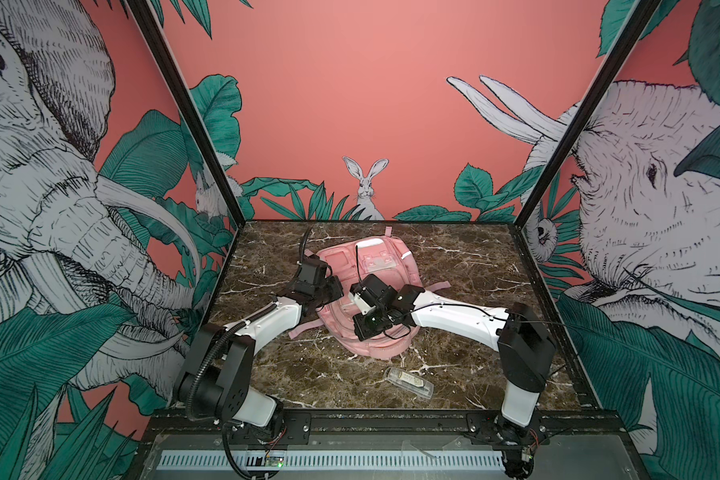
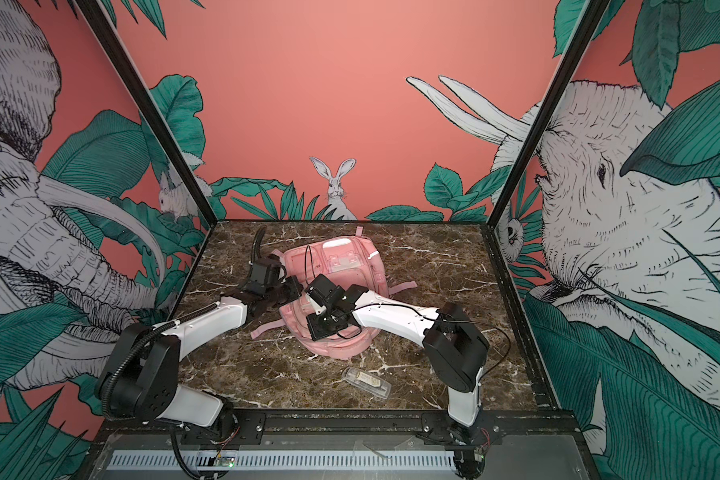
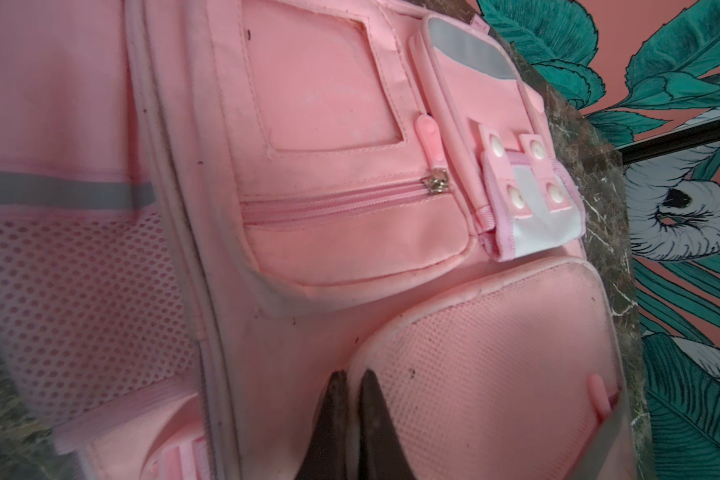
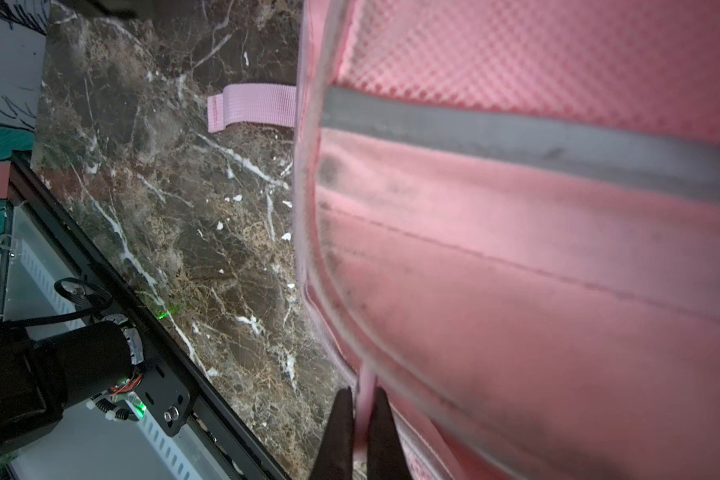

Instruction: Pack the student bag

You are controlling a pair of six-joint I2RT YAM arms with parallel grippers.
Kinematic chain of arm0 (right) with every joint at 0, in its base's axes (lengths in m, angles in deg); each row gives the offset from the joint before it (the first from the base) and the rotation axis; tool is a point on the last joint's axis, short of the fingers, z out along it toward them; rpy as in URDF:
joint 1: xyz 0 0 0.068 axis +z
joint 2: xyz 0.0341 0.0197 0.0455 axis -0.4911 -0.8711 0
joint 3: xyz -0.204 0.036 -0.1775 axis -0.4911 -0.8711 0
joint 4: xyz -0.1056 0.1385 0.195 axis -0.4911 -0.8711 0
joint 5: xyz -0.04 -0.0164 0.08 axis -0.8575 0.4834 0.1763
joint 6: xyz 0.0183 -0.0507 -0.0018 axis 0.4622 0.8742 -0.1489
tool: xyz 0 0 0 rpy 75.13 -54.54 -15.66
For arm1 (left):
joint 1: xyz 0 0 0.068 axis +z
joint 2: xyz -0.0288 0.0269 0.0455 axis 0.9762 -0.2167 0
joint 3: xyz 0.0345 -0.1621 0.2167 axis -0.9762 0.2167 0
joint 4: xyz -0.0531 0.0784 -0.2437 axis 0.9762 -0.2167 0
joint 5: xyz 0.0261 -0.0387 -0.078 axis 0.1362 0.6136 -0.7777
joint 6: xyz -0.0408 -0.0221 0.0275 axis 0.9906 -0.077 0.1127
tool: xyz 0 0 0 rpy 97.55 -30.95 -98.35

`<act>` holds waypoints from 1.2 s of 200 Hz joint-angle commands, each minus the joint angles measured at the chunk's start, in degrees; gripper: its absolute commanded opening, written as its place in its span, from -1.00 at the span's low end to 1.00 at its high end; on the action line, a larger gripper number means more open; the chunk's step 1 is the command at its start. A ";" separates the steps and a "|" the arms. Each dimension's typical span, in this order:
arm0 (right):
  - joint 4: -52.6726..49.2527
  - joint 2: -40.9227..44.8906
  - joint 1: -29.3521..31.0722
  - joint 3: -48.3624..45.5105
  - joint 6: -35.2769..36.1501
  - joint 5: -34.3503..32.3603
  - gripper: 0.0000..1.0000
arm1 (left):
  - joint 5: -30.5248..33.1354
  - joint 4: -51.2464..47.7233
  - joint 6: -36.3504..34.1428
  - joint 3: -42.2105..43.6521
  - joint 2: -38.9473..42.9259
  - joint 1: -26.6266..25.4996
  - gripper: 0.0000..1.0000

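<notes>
The student bag point(image 1: 375, 266) lies front-up in the middle of the marble surface point(image 1: 454, 266), in both top views. The left gripper point(image 3: 351, 376) is at the bag's left side, pressed together on the piped edge of a mesh-textured pocket point(image 3: 495, 353). The right gripper point(image 4: 362, 395), over the bag's near right part, pinches a thin pink strip point(image 4: 366, 376) at its edge. Near the front lies a clear case point(image 1: 408, 382); its print is too small to read.

Right gripper point(image 4: 361, 419) clamped on thin pink tab point(image 4: 366, 382) at student bag point(image 4: 516, 270) seam. Grey reflective strip point(image 4: 516, 137) crosses bag side. Pink strap point(image 4: 252, 106) lies flat on marble table point(image 4: 163, 208), meeting the bag edge
</notes>
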 commanded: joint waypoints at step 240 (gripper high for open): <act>1.57 5.20 -12.48 -1.44 6.23 0.07 -1.00 | 0.61 -0.90 4.56 9.34 13.64 -5.87 -0.87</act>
